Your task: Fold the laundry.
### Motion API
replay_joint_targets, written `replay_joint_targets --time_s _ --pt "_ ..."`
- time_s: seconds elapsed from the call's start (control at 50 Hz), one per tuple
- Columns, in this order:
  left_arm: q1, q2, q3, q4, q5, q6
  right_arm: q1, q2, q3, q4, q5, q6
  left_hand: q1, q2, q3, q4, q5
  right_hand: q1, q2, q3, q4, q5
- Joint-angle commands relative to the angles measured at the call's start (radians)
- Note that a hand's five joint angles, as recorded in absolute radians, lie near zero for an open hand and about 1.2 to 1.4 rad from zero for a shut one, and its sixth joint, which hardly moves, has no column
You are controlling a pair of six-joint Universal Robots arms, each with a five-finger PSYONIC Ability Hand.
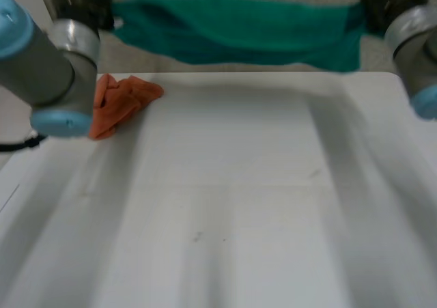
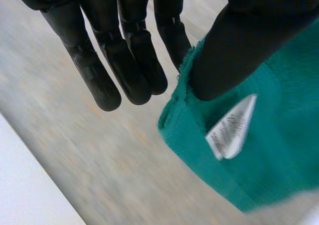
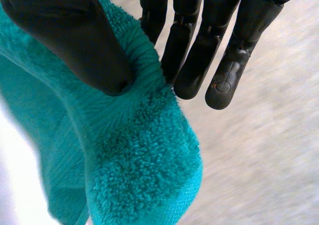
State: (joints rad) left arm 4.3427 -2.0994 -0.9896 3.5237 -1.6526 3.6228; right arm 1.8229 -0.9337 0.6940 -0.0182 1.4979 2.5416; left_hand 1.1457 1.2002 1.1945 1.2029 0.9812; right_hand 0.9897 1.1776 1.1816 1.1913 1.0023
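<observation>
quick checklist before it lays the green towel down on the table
1. Left hand pinching a green towel corner: ok, the thumb clamps it beside the white label.
2. Right hand pinching the other end: ok.
3. Towel spread between the hands: ok, slight sag in the middle.
4. Towel clear of the table: ok, it hangs beyond the far edge.
5. Orange cloth out of the landing area: ok, it lies by the left arm.
6. Towel a single layer: cannot tell.

Teal towel (image 1: 239,31) aloft, stretched and sagging; orange cloth (image 1: 121,103) crumpled on the table (image 1: 239,205).
</observation>
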Motion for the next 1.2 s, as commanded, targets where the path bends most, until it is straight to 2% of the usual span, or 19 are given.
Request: replay_joint_targets --time_s 0.02,0.12,0.18,0.26,0.36,0.44,0.52,0.58,0.62,0.7,0.74,0.84,0.92,1.0,1.1,1.2 --pt "0.002 -0.100 -0.215 -0.008 0.020 0.007 -0.002 0.147 0.133 0.078 -0.045 -0.041 0.251 0.196 0.202 0.193 0.241 0.407 0.219 0.215 0.205 0.219" --pt "-0.008 -0.160 -0.277 -0.040 0.017 0.016 -0.005 0.262 0.189 0.106 -0.054 -0.183 0.251 0.196 0.202 0.193 0.241 0.407 0.219 0.215 0.205 0.219" --pt "-0.002 -0.159 -0.333 -0.103 0.017 0.027 -0.011 0.268 0.214 0.107 -0.053 -0.236 0.251 0.196 0.202 0.193 0.241 0.407 0.219 0.215 0.205 0.219" --pt "-0.008 -0.119 -0.392 -0.209 0.017 0.037 -0.011 0.210 0.286 0.122 -0.047 -0.261 0.251 0.196 0.202 0.193 0.241 0.407 0.219 0.215 0.205 0.219" --pt "0.008 0.086 -0.510 -0.394 0.024 0.077 -0.020 -0.045 0.455 0.286 -0.041 -0.265 0.251 0.196 0.202 0.193 0.241 0.407 0.219 0.215 0.205 0.219" --pt "0.021 0.240 -0.629 -0.551 0.025 0.178 -0.062 -0.190 0.533 0.467 -0.045 -0.270 0.251 0.196 0.202 0.193 0.241 0.407 0.219 0.215 0.205 0.219" --pt "0.052 0.395 -0.777 -0.692 0.027 0.392 -0.138 -0.232 0.579 0.633 -0.054 -0.300 0.251 0.196 0.202 0.193 0.241 0.407 0.219 0.215 0.205 0.219" --pt "0.051 0.433 -0.825 -0.709 0.028 0.471 -0.165 -0.232 0.594 0.717 -0.054 -0.351 0.251 0.196 0.202 0.193 0.241 0.407 0.219 0.215 0.205 0.219" --pt "0.041 0.438 -0.840 -0.701 0.030 0.504 -0.166 -0.232 0.596 0.725 -0.053 -0.359 0.251 0.196 0.202 0.193 0.241 0.407 0.219 0.215 0.205 0.219" --pt "0.043 0.409 -0.802 -0.622 0.045 0.475 -0.163 -0.209 0.592 0.670 -0.053 -0.360 0.251 0.196 0.202 0.193 0.241 0.407 0.219 0.215 0.205 0.219" --pt "0.044 0.356 -0.767 -0.571 0.045 0.449 -0.160 -0.145 0.573 0.609 -0.047 -0.360 0.251 0.196 0.202 0.193 0.241 0.407 0.219 0.215 0.205 0.219" --pt "0.032 0.181 -0.620 -0.444 0.039 0.308 -0.120 -0.034 0.512 0.489 -0.021 -0.354 0.251 0.196 0.202 0.193 0.241 0.407 0.219 0.215 0.205 0.219" --pt "0.031 0.075 -0.507 -0.398 0.042 0.213 -0.102 0.013 0.476 0.390 -0.002 -0.310 0.251 0.196 0.202 0.193 0.241 0.407 0.219 0.215 0.205 0.219" --pt "0.015 -0.035 -0.393 -0.333 0.039 0.160 -0.093 0.067 0.434 0.302 0.007 -0.291 0.251 0.196 0.202 0.193 0.241 0.407 0.219 0.215 0.205 0.219" --pt "-0.011 -0.132 -0.279 -0.226 0.025 0.155 -0.085 0.144 0.358 0.259 0.036 -0.290 0.251 0.196 0.202 0.193 0.241 0.407 0.219 0.215 0.205 0.219" --pt "-0.028 -0.229 -0.183 -0.131 -0.027 0.169 -0.060 0.220 0.254 0.239 0.094 -0.294 0.251 0.196 0.202 0.193 0.241 0.407 0.219 0.215 0.205 0.219"
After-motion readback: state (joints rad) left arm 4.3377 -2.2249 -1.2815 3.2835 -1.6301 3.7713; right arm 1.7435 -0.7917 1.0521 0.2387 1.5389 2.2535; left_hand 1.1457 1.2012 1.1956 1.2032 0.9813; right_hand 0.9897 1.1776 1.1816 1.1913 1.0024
